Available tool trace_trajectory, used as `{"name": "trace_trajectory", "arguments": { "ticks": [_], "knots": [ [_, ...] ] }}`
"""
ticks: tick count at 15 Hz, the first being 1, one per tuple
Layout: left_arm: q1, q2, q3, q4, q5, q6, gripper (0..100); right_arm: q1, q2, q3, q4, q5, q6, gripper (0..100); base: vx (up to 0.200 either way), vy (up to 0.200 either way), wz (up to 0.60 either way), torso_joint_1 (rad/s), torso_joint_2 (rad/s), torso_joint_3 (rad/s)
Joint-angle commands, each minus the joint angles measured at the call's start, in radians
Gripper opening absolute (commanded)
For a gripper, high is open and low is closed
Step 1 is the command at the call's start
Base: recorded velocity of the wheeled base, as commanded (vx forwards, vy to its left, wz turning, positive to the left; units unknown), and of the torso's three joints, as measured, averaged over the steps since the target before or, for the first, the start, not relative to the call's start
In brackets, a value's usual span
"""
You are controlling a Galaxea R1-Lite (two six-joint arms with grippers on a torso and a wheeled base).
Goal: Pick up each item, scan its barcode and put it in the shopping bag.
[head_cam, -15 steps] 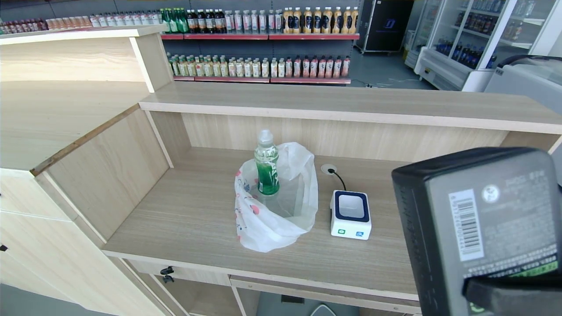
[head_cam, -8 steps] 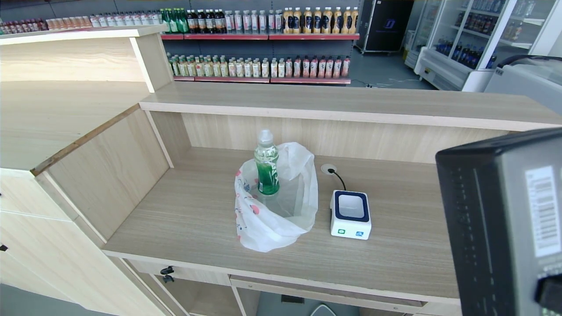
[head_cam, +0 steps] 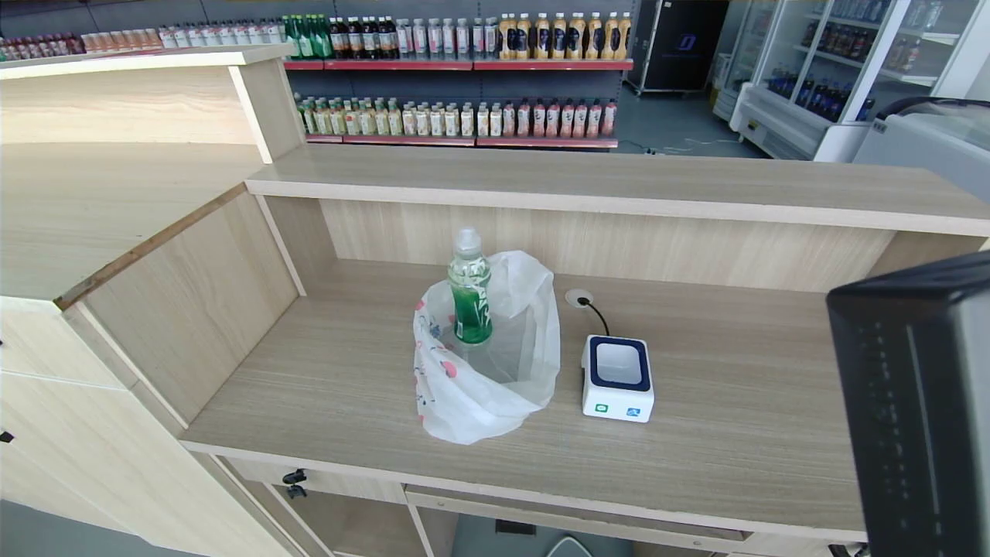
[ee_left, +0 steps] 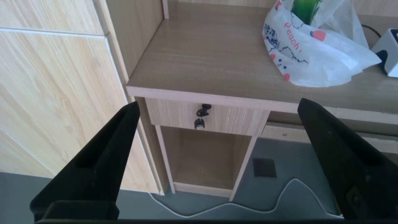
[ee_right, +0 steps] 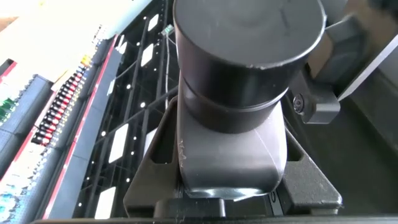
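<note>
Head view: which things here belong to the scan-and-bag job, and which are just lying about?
Job:
black box, raised at the right
barcode scanner
shopping bag
green drink bottle, standing in the bag

Lying about:
drink bottles on the store shelves
glass-door fridges
drawer key

Our left gripper (ee_left: 217, 107) hangs before the bench's front edge, toward its left corner, fingers (ee_left: 93, 168) spread wide with nothing between them. Our right gripper (ee_right: 229, 186) grips a dark container (head_cam: 920, 410), raised by the bench's right edge.
</note>
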Motion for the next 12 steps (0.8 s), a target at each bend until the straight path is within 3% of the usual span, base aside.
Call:
{"name": "trace_trajectory", "arguments": {
  "ticks": [1,12],
  "knots": [
    [0.0,0.001,0.0,-0.001,0.0,0.0,100,0.0,-0.009,-0.001,-0.001,0.0,-0.001,0,0.0,0.0,0.0,0.0,0.0,0.0],
    [0.0,0.001,0.0,0.0,0.0,0.0,100,-0.008,-0.028,0.002,0.003,0.003,-0.002,0,0.0,0.0,0.0,0.0,0.0,0.0]
  ]
}}
